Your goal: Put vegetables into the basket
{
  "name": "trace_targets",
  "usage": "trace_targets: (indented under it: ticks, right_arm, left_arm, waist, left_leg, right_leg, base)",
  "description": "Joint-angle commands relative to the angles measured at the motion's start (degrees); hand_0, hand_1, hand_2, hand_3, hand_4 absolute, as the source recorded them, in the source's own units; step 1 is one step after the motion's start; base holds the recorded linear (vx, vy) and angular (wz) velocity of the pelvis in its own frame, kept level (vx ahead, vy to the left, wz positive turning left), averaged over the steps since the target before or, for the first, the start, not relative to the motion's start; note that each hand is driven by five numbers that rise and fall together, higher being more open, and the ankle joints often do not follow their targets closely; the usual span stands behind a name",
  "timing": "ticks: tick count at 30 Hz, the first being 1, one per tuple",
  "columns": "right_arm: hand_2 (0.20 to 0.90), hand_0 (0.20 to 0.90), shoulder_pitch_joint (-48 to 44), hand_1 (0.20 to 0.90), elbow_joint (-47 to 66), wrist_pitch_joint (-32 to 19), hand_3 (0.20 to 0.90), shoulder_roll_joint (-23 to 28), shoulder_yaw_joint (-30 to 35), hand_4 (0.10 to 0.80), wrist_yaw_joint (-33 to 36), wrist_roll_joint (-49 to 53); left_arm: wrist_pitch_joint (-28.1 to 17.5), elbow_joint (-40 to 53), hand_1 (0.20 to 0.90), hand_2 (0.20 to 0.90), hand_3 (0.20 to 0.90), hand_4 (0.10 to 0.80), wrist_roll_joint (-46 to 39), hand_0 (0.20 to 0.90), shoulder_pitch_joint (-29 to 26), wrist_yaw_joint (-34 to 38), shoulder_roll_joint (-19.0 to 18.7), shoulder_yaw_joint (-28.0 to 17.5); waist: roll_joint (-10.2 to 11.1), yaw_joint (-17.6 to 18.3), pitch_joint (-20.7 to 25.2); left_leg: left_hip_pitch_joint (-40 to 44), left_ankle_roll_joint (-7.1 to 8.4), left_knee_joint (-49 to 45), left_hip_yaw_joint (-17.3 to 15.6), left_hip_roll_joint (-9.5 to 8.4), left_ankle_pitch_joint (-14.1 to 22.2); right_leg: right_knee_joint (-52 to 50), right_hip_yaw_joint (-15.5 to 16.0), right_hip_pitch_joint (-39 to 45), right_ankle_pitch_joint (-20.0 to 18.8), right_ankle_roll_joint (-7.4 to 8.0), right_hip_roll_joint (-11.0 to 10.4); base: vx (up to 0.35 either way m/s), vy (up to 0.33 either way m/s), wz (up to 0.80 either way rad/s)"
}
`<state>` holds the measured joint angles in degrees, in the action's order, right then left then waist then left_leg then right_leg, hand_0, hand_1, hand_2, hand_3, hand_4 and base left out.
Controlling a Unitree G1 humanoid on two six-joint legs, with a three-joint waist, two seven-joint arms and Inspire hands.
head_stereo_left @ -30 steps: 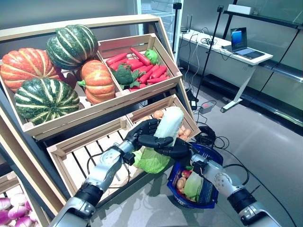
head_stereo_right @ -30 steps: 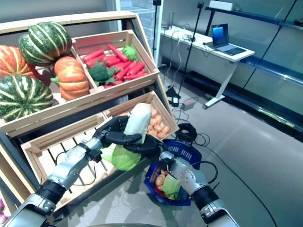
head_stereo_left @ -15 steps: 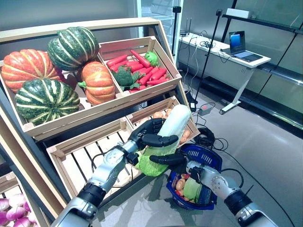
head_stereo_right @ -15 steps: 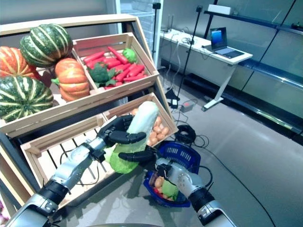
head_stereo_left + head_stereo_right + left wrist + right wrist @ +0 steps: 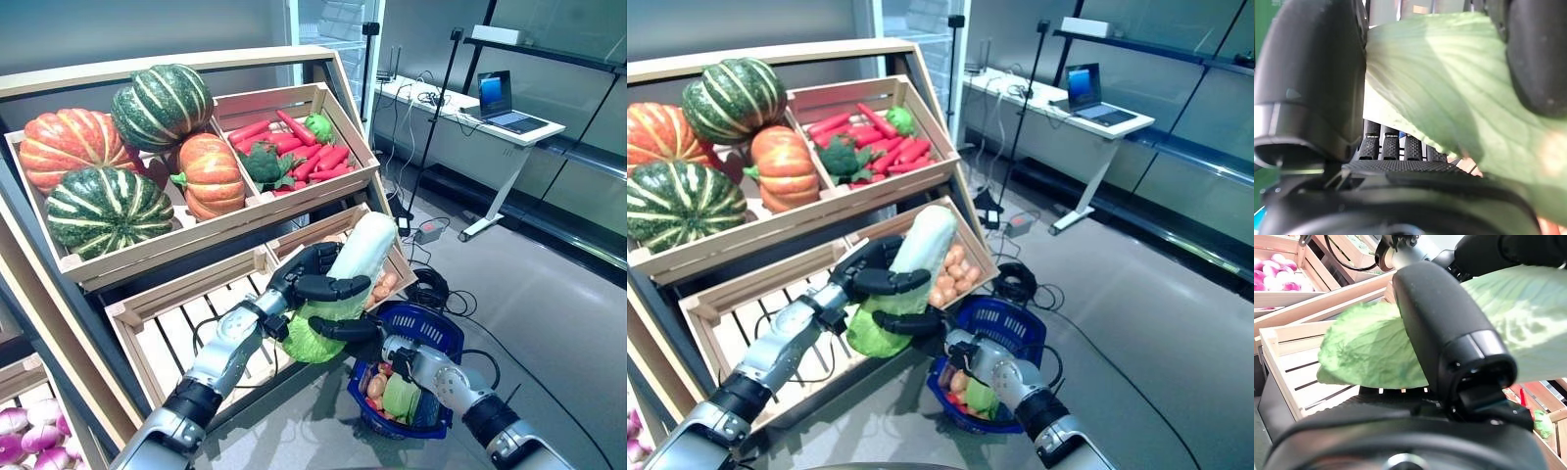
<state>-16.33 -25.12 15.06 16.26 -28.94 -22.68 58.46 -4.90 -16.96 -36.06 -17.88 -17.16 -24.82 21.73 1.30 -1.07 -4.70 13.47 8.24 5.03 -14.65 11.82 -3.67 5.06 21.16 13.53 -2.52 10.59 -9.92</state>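
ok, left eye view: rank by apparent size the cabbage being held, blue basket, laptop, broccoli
1. cabbage
2. blue basket, partly hidden, so close to the cabbage
3. laptop
4. broccoli

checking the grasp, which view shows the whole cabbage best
The left eye view: the napa cabbage shows whole between both hands. The right eye view matches it. Both wrist views show only part of it up close.

Cabbage (image 5: 338,294) mid section covered by left hand (image 5: 312,279) fingers; underside hidden by right hand (image 5: 355,330). Wrist views: cabbage cut off at frame edges. Basket (image 5: 431,338) near rim behind right arm, contents too small to ID. Purple veg (image 5: 29,436) cut off at corner. Crate (image 5: 387,257) contents mostly hidden behind cabbage.
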Motion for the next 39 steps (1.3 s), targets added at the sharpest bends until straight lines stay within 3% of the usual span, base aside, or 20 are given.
trace_targets:
  ticks: [1, 7, 8, 9, 10, 25, 30, 39]
  right_arm:
    - [0.3, 0.3, -10.53, 0.3, 2.77, -9.46, 0.3, -6.18, 4.4, 0.4, -0.82, 6.88]
    - [0.3, 0.3, -11.22, 0.3, 3.76, -11.75, 0.3, -5.0, 6.47, 0.4, 1.7, 6.18]
    - [0.3, 0.3, -11.21, 0.3, 3.75, -11.86, 0.3, -4.93, 6.54, 0.4, 1.76, 6.23]
    - [0.3, 0.3, -11.19, 0.3, 3.74, -12.14, 0.3, -4.8, 6.67, 0.4, 2.02, 6.4]
    - [0.3, 0.3, -11.27, 0.3, 3.6, -12.35, 0.3, -4.45, 7.13, 0.4, 2.24, 6.35]
    - [0.3, 0.3, -7.47, 0.3, 1.68, -13.69, 0.3, -1.06, 11.77, 0.4, 3.71, 5.38]
    - [0.3, 0.3, -4.36, 0.3, -0.25, -14.66, 0.3, 0.1, 14.13, 0.4, 3.71, 5.39]
    - [0.3, 0.3, 1.71, 0.3, -5.43, -15.24, 0.3, 3.26, 21.5, 0.4, 3.47, 5.0]
  left_arm:
    - [-6.38, 3.46, 0.3, 0.3, 0.3, 0.4, -5.15, 0.3, -11.35, -2.52, 5.47, -0.11]
    - [-5.28, 3.09, 0.3, 0.3, 0.3, 0.4, -4.93, 0.3, -10.55, -3.24, 5.36, -0.45]
    - [-5.2, 3.06, 0.349, 0.349, 0.349, 0.433, -4.98, 0.349, -10.53, -3.29, 5.32, -0.46]
    - [-4.93, 3.0, 0.514, 0.514, 0.514, 0.543, -5.02, 0.514, -10.47, -3.38, 5.24, -0.47]
    - [-4.57, 2.88, 0.9, 0.9, 0.9, 0.8, -4.97, 0.9, -10.35, -3.63, 5.17, -0.56]
    - [-4.6, 1.86, 0.9, 0.9, 0.9, 0.8, -3.88, 0.9, -8.3, -2.4, 2.97, -4.24]
    - [-4.89, 1.5, 0.9, 0.9, 0.9, 0.8, -3.76, 0.9, -6.7, -1.43, 1.79, -6.69]
    - [-9.36, -2.19, 0.9, 0.9, 0.9, 0.8, -1.37, 0.9, -3.73, 2.89, -0.99, -13.77]
  waist:
    - [-0.36, -0.45, 2.22]
    - [-0.23, -0.43, 2.25]
    - [-0.22, -0.44, 2.24]
    - [-0.21, -0.45, 2.23]
    - [-0.22, -0.41, 2.18]
    - [-0.15, 0.14, 2.12]
    - [-0.23, 0.32, 1.97]
    - [-0.27, 0.91, 1.55]
  left_leg:
    - [-1.19, -0.95, -0.03, 3.04, -0.91, 3.11]
    - [-1.26, -1.05, -0.03, 2.82, -0.81, 3.16]
    - [-1.26, -1.05, -0.03, 2.83, -0.81, 3.15]
    - [-1.26, -1.06, -0.03, 2.87, -0.81, 3.14]
    - [-1.27, -1.06, -0.03, 2.86, -0.8, 3.14]
    - [-1.43, -1.07, -0.03, 2.38, -0.6, 3.18]
    - [-1.39, -1.07, -0.03, 2.17, -0.51, 3.18]
    - [-1.18, -0.81, -0.03, 1.59, -0.19, 3.21]
  right_leg:
    - [-0.76, 0.57, 0.92, 1.82, -2.67, -0.88]
    - [-0.57, 0.37, 0.75, 1.61, -2.56, -0.89]
    - [-0.58, 0.36, 0.73, 1.58, -2.55, -0.88]
    - [-0.59, 0.34, 0.7, 1.54, -2.55, -0.87]
    - [-0.59, 0.34, 0.65, 1.51, -2.52, -0.88]
    - [-0.44, -0.08, 0.19, 1.3, -2.24, -0.95]
    - [-0.39, -0.17, 0.12, 1.31, -2.24, -0.9]
    - [-0.3, -0.27, 0.17, 1.47, -2.18, -0.79]
  base:
    - [0.0, 0.0, 0.0]
    - [0.0, 0.0, 0.0]
    - [0.0, 0.0, 0.0]
    - [0.0, 0.0, 0.0]
    - [0.0, 0.0, 0.0]
    - [0.002, -0.002, -0.01]
    - [0.0, 0.0, 0.0]
    - [0.028, -0.017, 0.0]
